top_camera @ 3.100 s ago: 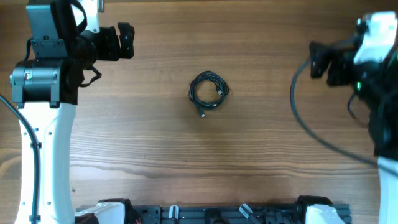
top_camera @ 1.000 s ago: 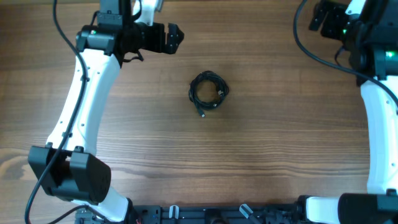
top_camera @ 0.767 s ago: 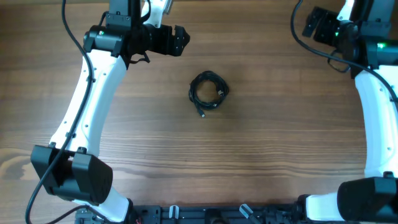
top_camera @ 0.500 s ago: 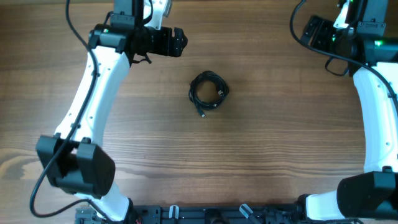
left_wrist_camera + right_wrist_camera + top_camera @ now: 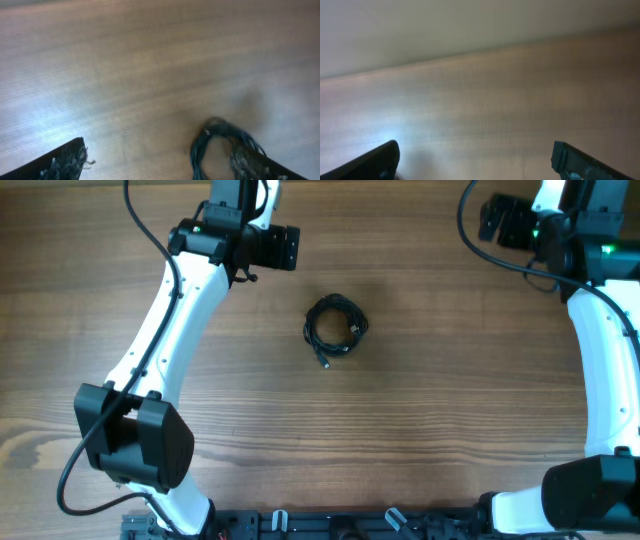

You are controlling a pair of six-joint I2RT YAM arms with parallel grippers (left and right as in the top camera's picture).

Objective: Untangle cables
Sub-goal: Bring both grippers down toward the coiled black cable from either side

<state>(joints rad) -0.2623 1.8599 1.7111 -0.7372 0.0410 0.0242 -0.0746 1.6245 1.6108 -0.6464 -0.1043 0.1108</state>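
The cables lie as one small black coil on the wooden table, a plug end sticking out at the coil's lower left. My left gripper hovers above and to the left of the coil, open and empty. In the left wrist view the cables show blurred at the bottom right, just inside the right finger, and the left gripper has its fingers wide apart. My right gripper is far off at the top right, open. The right wrist view shows the right gripper over bare wood.
The robot bases and a dark rail sit along the near edge. A thick black arm cable loops beside the right arm. The table's far edge meets a pale wall in the right wrist view.
My left arm has swung right and forward, bringing its gripper nearer the coil. The right gripper has shifted toward the far edge and a little left. The coil has not moved.
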